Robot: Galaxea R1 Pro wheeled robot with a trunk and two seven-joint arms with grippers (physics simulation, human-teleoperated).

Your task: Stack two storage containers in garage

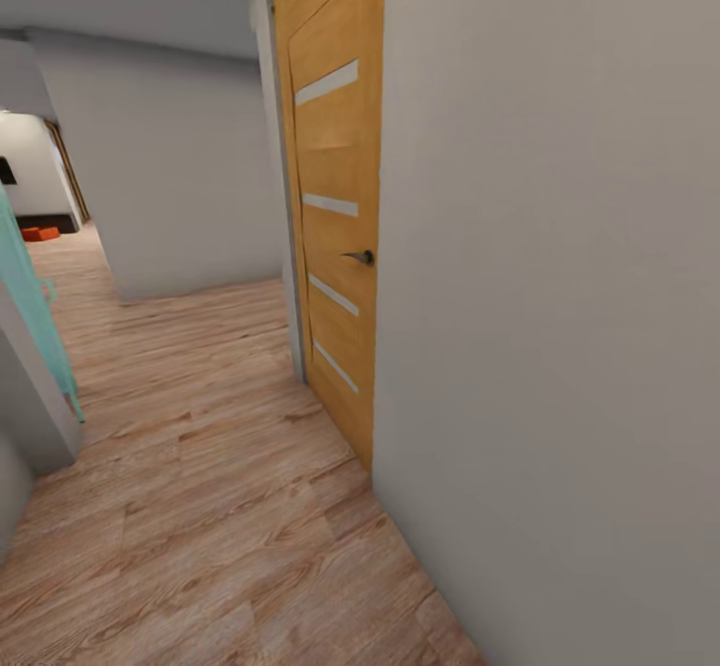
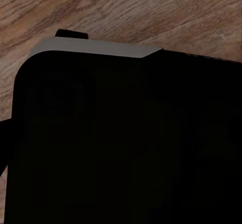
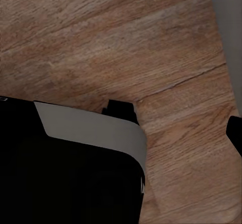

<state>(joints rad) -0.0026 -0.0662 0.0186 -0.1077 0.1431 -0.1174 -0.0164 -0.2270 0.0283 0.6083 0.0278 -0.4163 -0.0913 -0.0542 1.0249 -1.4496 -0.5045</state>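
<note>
Hand state first: I cannot tell whether either hand is apart or together, since each wrist view is mostly taken up by a black body with a grey panel (image 2: 96, 48), probably the robot's own base, with wood-plank floor (image 3: 111, 42) beyond it. A small dark shape at the edge of the right wrist view may be a fingertip, but it is too cut off to be sure.

From the head view, the robot stands in a corridor. One small orange-red patch (image 1: 40, 233) sits far off at about ten o'clock, low on the floor of the room at the corridor's end; it is likely one of the storage containers, though at this range its long axis and its twin cannot be made out. It lies well apart from both arms, somewhat toward the left arm's side, so neither arm has any real claim yet.

What matters for moving is the passage. A grey wall (image 1: 560, 296) runs close along the right, from one to five o'clock, with a closed wooden door (image 1: 335, 206) set in it at about twelve to one. A teal panel (image 1: 35, 316) and a grey corner crowd the left at nine. Open floor runs between them toward eleven, then bends left past a far wall (image 1: 170, 176).
</note>
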